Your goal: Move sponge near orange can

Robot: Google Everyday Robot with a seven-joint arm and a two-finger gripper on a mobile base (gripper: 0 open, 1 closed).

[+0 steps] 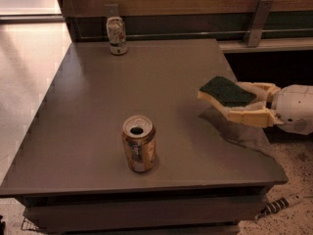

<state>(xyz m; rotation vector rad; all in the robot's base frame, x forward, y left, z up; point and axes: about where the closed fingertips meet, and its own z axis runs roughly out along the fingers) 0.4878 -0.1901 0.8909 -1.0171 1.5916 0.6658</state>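
The orange can stands upright on the grey table, near its front edge, with its silver top and open tab hole showing. The sponge, dark green on top with a pale edge, is held between the cream fingers of my gripper. The gripper reaches in from the right and holds the sponge just above the table's right side, to the right of the orange can and well apart from it. Its shadow falls on the table below.
A whitish can with red-green markings stands at the table's back left corner. A wooden wall with a dark rail and metal brackets runs behind. The table's right edge lies under the arm. A striped cable lies on the floor.
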